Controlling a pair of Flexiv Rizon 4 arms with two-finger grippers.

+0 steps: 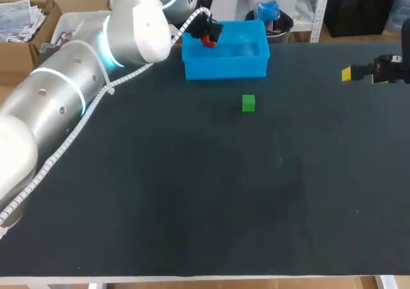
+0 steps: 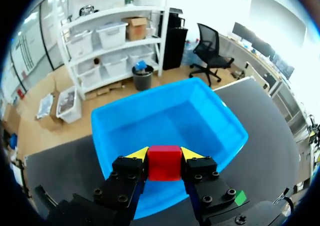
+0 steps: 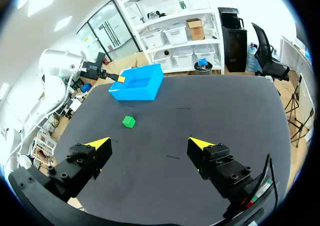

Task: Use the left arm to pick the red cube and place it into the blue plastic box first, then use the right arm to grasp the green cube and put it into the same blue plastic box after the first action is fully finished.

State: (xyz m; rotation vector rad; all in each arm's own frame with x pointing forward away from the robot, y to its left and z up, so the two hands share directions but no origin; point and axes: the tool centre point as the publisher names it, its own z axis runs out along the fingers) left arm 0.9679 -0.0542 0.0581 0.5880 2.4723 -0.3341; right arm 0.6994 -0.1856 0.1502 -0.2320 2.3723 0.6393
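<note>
Wrist footage shows you what the head camera half hides: left claw (image 2: 164, 155) pinches the red cube (image 2: 164, 170) above the blue box (image 2: 165, 113). On the bench (image 1: 192, 206), the green cube (image 1: 248, 103) lies at the box's 5 o'clock; right claw (image 3: 150, 145) is spread.

- A robotics laboratory is indicated: a manipulation trial is set out on one wide counter (image 1: 192, 206), covered in plain black matting and filling most of the head view.
- A large silver-and-white left arm (image 1: 70, 103), ringed with glowing light bands and trailed by a white coiled cable (image 1: 83, 119), is seen entering from the left of the frame.
- A right arm (image 1: 392, 71) is seen at the right edge, its fingers (image 3: 100, 145) tipped bright yellow.
- Simple props are laid out: a blue plastic box (image 1: 224, 65) at upper centre, a green cube (image 1: 248, 103) just below it, and a red cube (image 1: 208, 41) at the box's upper left rim.
</note>
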